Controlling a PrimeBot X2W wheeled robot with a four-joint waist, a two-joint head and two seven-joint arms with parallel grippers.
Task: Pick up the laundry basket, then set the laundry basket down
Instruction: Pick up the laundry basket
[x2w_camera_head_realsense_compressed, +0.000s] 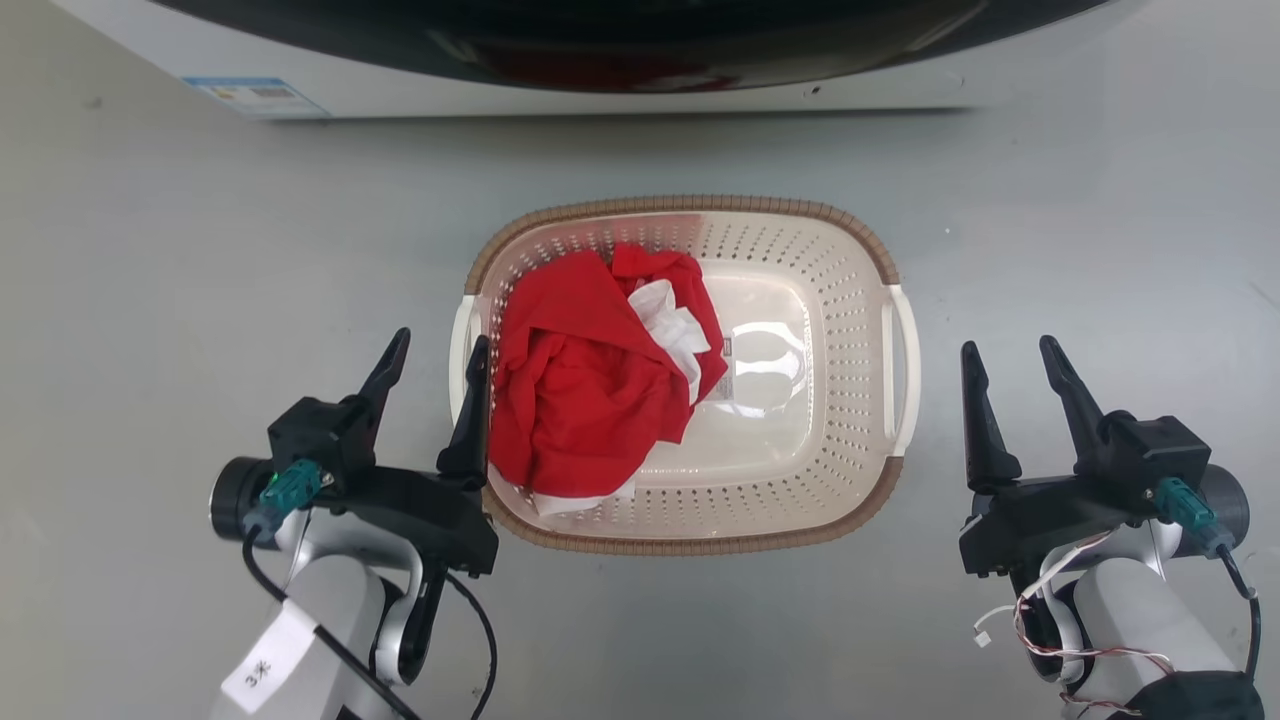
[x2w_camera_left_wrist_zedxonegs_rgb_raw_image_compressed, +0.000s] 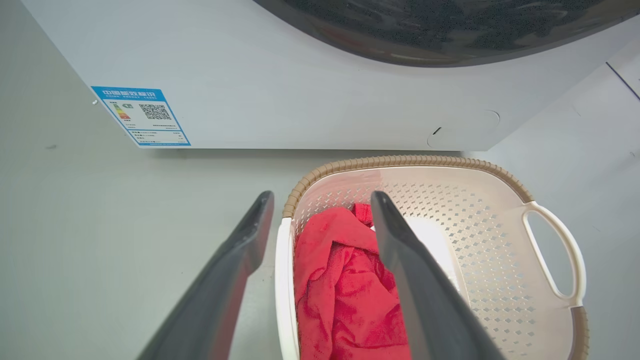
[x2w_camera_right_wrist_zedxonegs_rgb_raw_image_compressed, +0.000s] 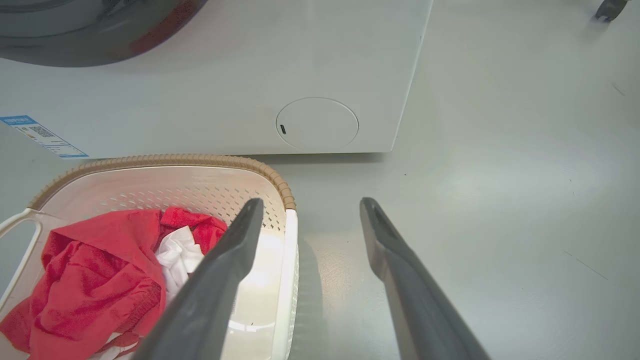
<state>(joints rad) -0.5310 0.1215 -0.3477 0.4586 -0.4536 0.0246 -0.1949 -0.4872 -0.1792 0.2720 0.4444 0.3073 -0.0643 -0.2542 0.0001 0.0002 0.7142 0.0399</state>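
The laundry basket (x2w_camera_head_realsense_compressed: 690, 203), cream with a brown rim, stands on the grey floor before the washer. It holds red and white clothes (x2w_camera_head_realsense_compressed: 580, 380) on its left side. My left gripper (x2w_camera_head_realsense_compressed: 440, 350) is open and straddles the basket's white left handle (x2w_camera_head_realsense_compressed: 458, 350). One finger is outside and one is over the clothes, and in the left wrist view the handle (x2w_camera_left_wrist_zedxonegs_rgb_raw_image_compressed: 282, 280) runs between them. My right gripper (x2w_camera_head_realsense_compressed: 1010, 352) is open, a short gap to the right of the right handle (x2w_camera_head_realsense_compressed: 908, 370). In the right wrist view that handle (x2w_camera_right_wrist_zedxonegs_rgb_raw_image_compressed: 290, 260) shows just beside the left finger.
The white washer (x2w_camera_head_realsense_compressed: 600, 90) with its dark door stands close behind the basket, with a blue label (x2w_camera_head_realsense_compressed: 255, 95) at its lower left. Bare grey floor (x2w_camera_head_realsense_compressed: 150, 300) lies on both sides and in front. A small dark object (x2w_camera_right_wrist_zedxonegs_rgb_raw_image_compressed: 607, 7) sits far off on the floor.
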